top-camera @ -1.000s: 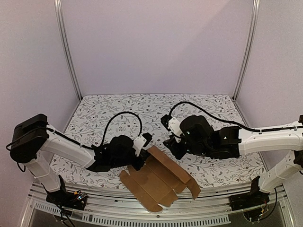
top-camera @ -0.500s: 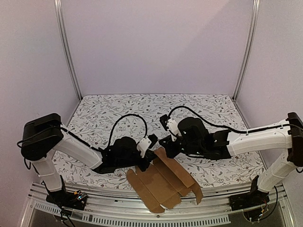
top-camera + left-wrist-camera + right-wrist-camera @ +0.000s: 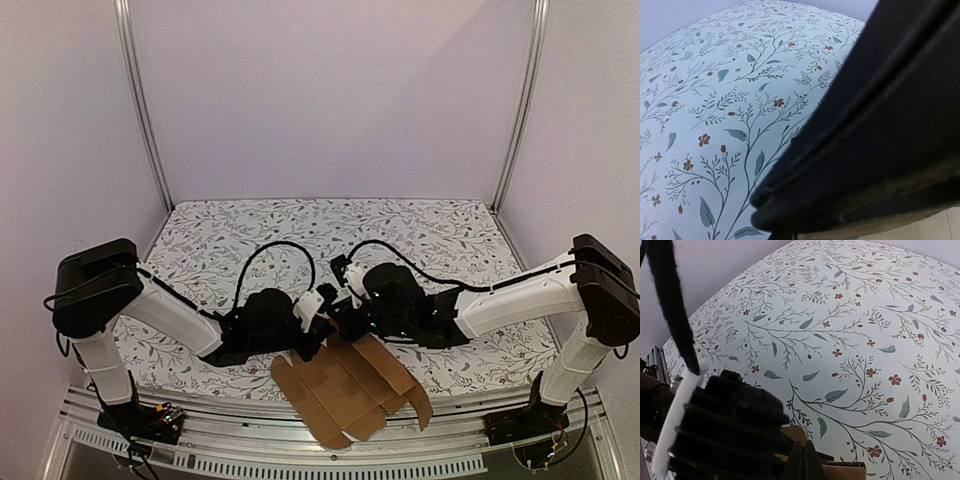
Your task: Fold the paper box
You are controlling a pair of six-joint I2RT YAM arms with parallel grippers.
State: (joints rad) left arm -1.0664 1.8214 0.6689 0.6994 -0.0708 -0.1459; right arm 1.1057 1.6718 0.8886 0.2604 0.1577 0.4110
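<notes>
The paper box [image 3: 345, 385] is a brown die-cut cardboard piece, partly opened, lying at the table's near edge with flaps spread toward the front. My left gripper [image 3: 320, 330] is at its far corner and holds that edge. My right gripper [image 3: 345, 322] meets it at the same corner. In the right wrist view its fingertips [image 3: 806, 460] are pressed together just above a cardboard edge [image 3: 845, 472], with the left gripper's black body [image 3: 730, 430] beside them. In the left wrist view a dark mass fills the right side, with a cardboard strip [image 3: 945, 225] below it.
The table carries a white floral cloth [image 3: 320, 230]. A metal rail [image 3: 300, 445] runs along the near edge, and the box's front flaps reach over it. Upright posts [image 3: 145, 110] and plain walls enclose the back and sides.
The right gripper has moved left and down to the box's far corner. The left gripper has shifted right with the box, and the raised flap now lies lower.
</notes>
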